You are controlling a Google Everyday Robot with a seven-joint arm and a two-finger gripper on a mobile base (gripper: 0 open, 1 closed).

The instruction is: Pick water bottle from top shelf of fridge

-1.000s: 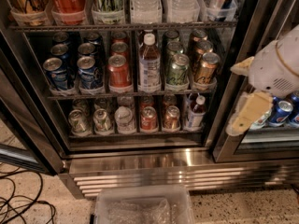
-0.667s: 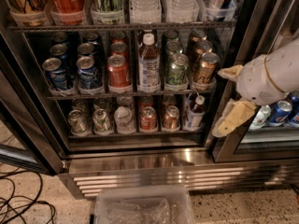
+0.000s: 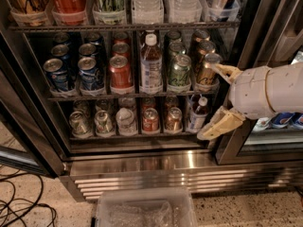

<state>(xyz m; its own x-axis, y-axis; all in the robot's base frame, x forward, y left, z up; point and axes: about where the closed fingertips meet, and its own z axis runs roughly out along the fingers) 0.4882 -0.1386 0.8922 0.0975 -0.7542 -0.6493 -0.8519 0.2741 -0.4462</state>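
Inside the fridge, the water bottle stands right of centre on the top shelf; the gripper, fingers wide apart and empty, hovers lower at the right edge: approach step, next rise and align.

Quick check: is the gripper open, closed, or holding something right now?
Gripper: open, holding nothing, beside the cans at the right side of the fridge.

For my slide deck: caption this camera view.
At the fridge, the open gripper hovers beside the middle rack, below the water bottle on the top shelf.
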